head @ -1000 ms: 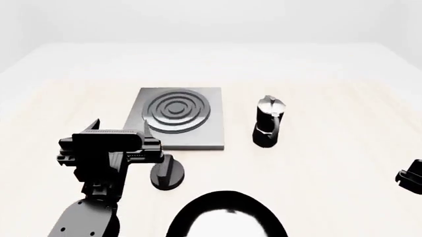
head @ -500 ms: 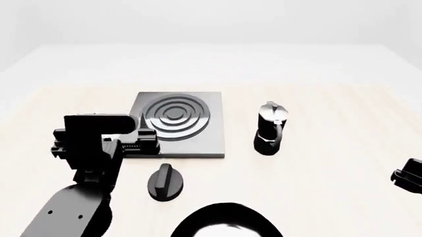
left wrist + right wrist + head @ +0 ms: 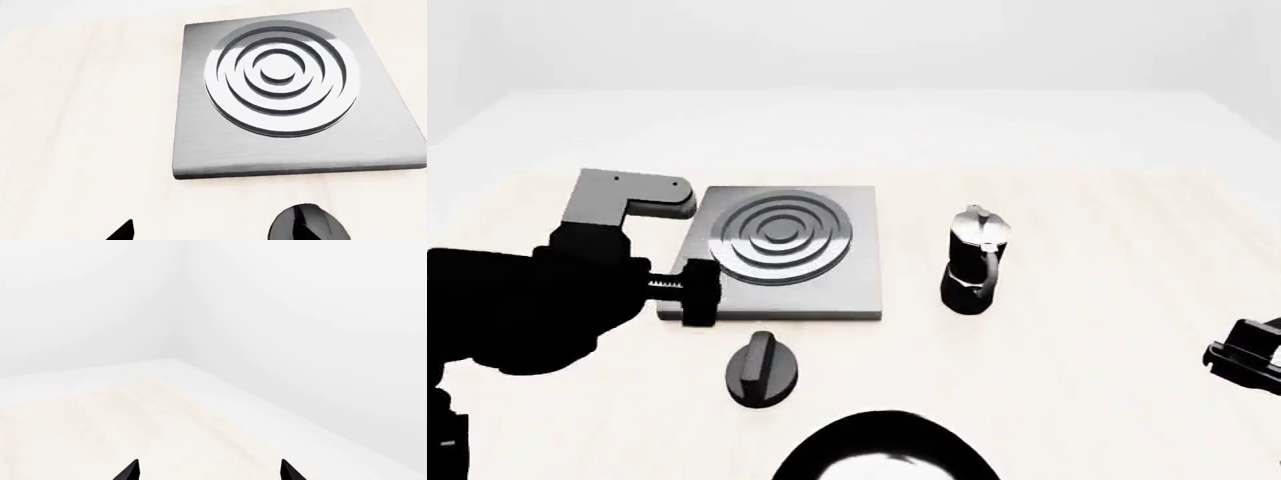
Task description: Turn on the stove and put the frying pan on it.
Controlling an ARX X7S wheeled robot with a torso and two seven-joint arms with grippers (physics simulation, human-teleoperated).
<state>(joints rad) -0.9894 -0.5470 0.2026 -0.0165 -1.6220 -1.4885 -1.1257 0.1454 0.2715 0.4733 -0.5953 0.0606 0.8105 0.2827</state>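
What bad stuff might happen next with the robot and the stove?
The left gripper hangs near the stove, just behind the knob. Reaching down for the knob, it might bump the plate and shift it. The frying pan sits right at the near edge of the head view, so grabbing it could be awkward. The moka pot stands close to the stove; a swinging pan may tip it.

grey ringed stove, black knob

Frying pan cut off by bottom edge.
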